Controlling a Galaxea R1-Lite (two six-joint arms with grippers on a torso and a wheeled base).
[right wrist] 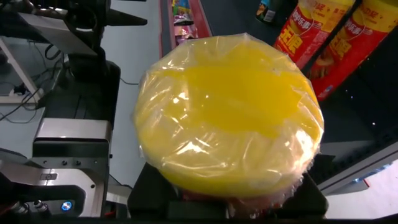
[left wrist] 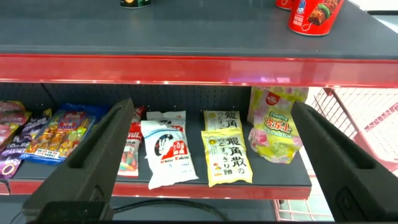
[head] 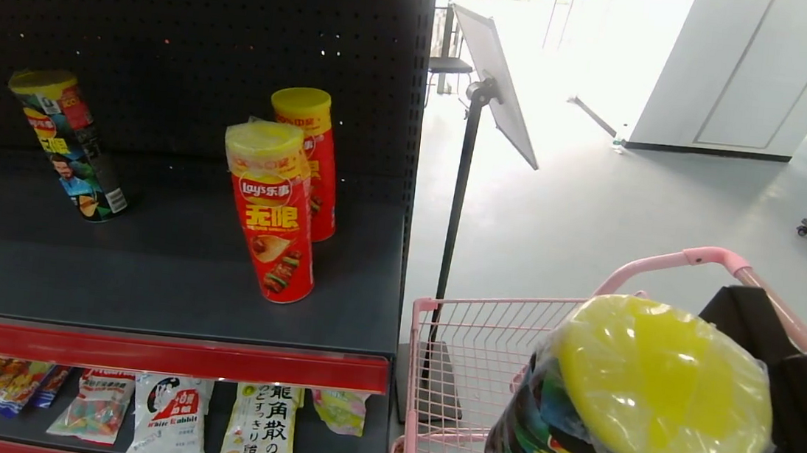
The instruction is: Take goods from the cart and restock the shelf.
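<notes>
My right gripper [head: 741,407] is shut on a dark chip can with a plastic-wrapped yellow lid [head: 623,403], holding it tilted above the pink wire cart [head: 480,352]. In the right wrist view the lid [right wrist: 230,118] faces the camera and hides the can's body. On the dark upper shelf [head: 148,268] stand two red chip cans [head: 271,221] [head: 310,158], one behind the other. A dark can [head: 70,146] stands farther left. My left gripper [left wrist: 211,168] is open and holds nothing, level with the lower shelf below the red shelf edge [left wrist: 199,68].
Several snack bags [head: 170,415] lie on the lower shelf. A sign board on a black pole [head: 460,187] stands between the shelf's right end and the cart. The shelf has bare room left of and in front of the red cans.
</notes>
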